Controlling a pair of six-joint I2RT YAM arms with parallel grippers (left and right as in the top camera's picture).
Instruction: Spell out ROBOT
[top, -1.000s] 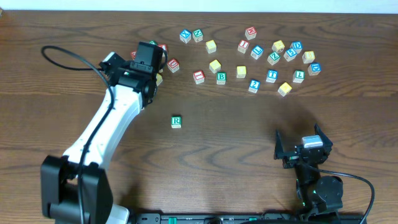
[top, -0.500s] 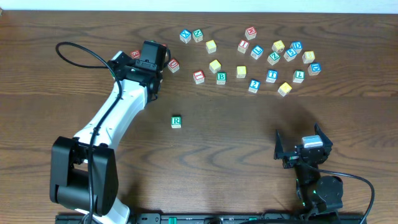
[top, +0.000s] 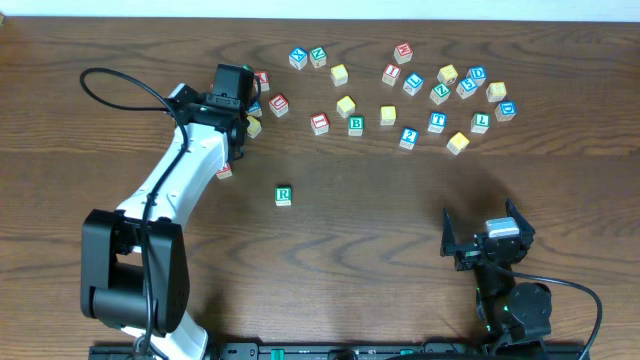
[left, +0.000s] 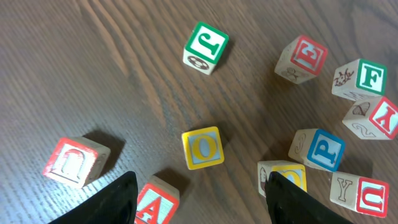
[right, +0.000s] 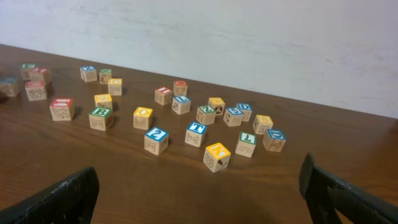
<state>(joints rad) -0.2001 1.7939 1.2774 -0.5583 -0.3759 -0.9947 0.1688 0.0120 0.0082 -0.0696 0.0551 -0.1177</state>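
My right claw (top: 486, 238) sits nearest, fingers wide apart. The green R cube (top: 283, 195) lies alone mid-table (top: 400, 200). Farther out, my left claw (left: 200, 190) hangs parted, gripping nothing, over a yellow O cube (left: 203, 148). The B cube (top: 356, 125) and T cube (top: 437, 122) rest in the far scatter.

A green R cube (top: 283, 195), green B cube (top: 356, 125), blue T cube (top: 437, 122) and blue 2 cube (top: 408, 138) are pictured from overhead; a yellow O cube (left: 203, 148) and green J cube (left: 206, 46) are seen close up.
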